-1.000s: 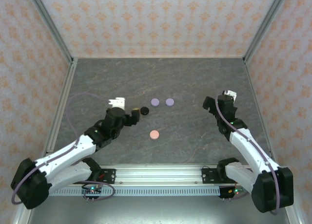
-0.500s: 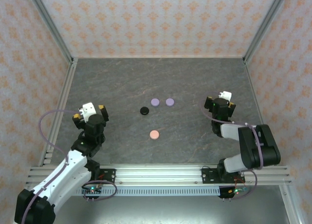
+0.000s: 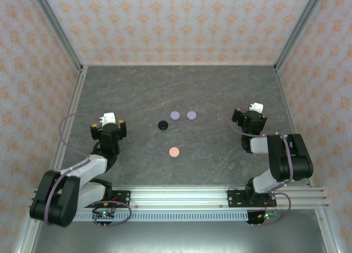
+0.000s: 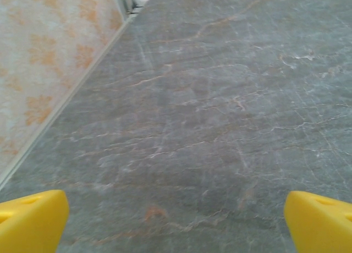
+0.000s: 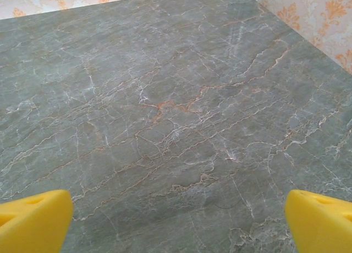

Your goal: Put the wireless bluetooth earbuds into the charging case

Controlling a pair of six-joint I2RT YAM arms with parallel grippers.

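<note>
Several round disc-like charging cases lie mid-table in the top view: a black one [image 3: 162,125], two lavender ones [image 3: 175,115] [image 3: 191,115] and a pink one [image 3: 174,152]. All look closed. The earbuds are out of view. My left gripper [image 3: 108,123] sits at the left, well apart from the black case, open with nothing between its yellow fingertips [image 4: 30,220]. My right gripper [image 3: 249,116] sits at the right, away from the lavender cases, also open and empty, its yellow fingertips [image 5: 33,217] wide over bare stone.
The grey marbled table [image 3: 220,88] is fenced by patterned walls with metal corner posts [image 3: 58,36]. The left wall's foot [image 4: 66,99] runs close beside the left gripper. Both arms are folded back near the front rail [image 3: 176,195].
The left arm has drawn back from beside the black case to the left side and folded in, its jaws widening a little. The right arm has also folded back toward its base.
</note>
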